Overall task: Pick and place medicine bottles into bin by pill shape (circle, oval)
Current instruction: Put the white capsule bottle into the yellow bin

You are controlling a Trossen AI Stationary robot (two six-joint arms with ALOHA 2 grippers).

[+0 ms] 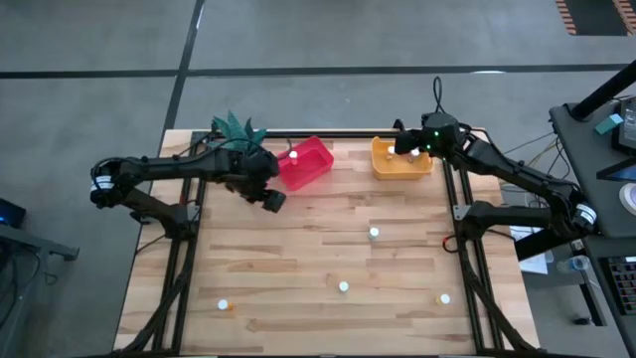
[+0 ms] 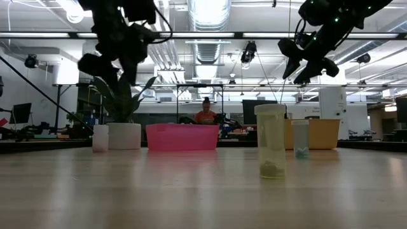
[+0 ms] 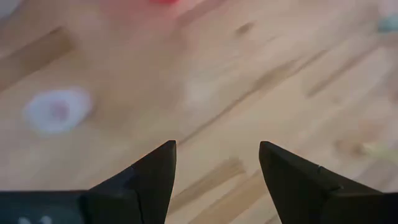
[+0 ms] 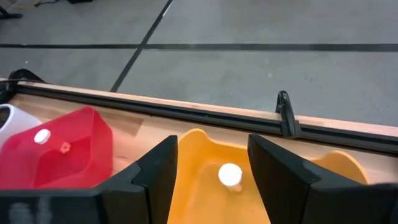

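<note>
Your right gripper (image 1: pixel 405 145) hangs with its fingers spread and nothing between them above the orange plastic bin (image 1: pixel 401 159), which holds two white-capped bottles (image 4: pixel 230 175); your left gripper (image 1: pixel 272 199), likewise spread and empty, hovers over bare wood just in front of the red plastic bin (image 1: pixel 305 162), which holds another capped bottle (image 4: pixel 42 136). Four small white-capped medicine bottles remain upright on the pale wooden plank surface (image 1: pixel 298 259): one mid-surface (image 1: pixel 374 233); one nearer the front (image 1: pixel 343 286); one at the front left (image 1: pixel 224 305); one at the front right (image 1: pixel 444 297).

Risks, as judged: these bottles are light and narrow, so a descent off centre would tip one and set it rolling; the front pair stand near the edge and could go over it; pill shape cannot be read from above, so a bottle may land in the wrong bin; a left-arm swing back could strike the green plant in its white pot (image 2: pixel 124 135) beside the red bin.

Room: the middle of the surface is open, the bottles well apart; the black frame rails (image 1: pixel 467 249) bound both sides.
</note>
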